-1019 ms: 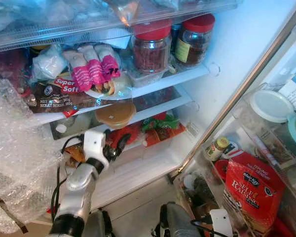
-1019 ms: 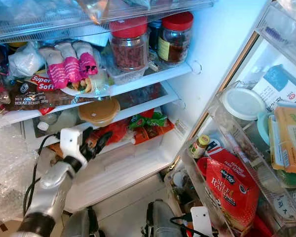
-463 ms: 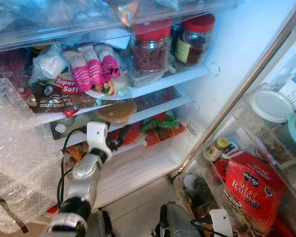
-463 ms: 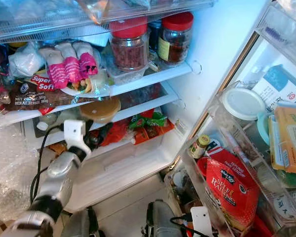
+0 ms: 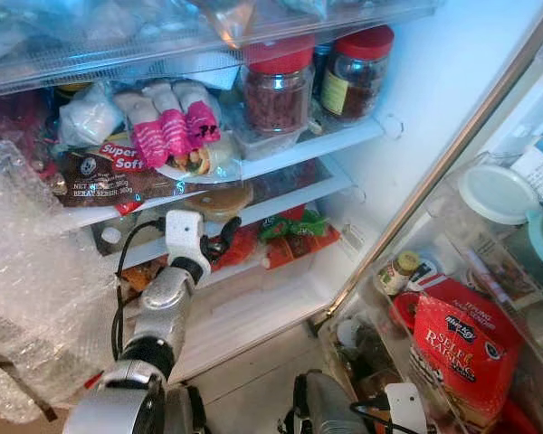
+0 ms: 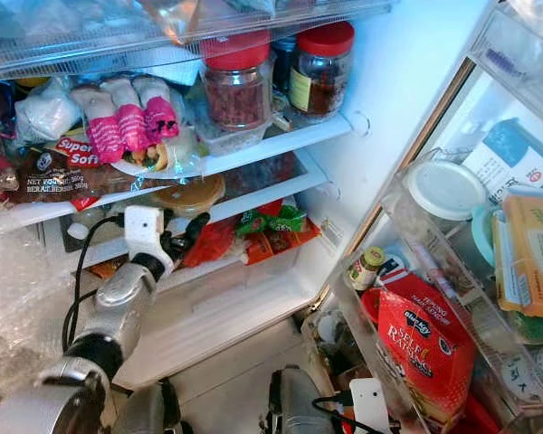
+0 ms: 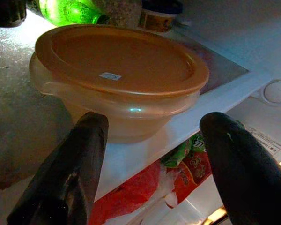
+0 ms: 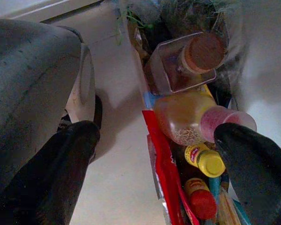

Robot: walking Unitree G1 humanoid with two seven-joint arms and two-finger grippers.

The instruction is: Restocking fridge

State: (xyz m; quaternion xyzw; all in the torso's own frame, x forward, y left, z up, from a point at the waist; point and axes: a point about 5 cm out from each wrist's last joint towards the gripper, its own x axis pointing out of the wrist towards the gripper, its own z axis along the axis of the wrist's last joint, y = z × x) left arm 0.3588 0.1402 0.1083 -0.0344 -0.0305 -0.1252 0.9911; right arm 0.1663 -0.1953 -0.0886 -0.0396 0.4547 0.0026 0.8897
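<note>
At the fridge shelf (image 5: pixel 281 203), the left hand (image 5: pixel 219 242) reaches, fingers spread, toward the orange-lidded container (image 7: pixel 122 75).

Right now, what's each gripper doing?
Left gripper: open, empty, fingers facing the tub.
Right gripper: open, empty, idle low by the door bin.

I stand at an open home fridge (image 5: pixel 416 108): packed shelves (image 5: pixel 290 154), red-lidded jars (image 5: pixel 279 86), door racks (image 5: pixel 452 298) of groceries.
</note>
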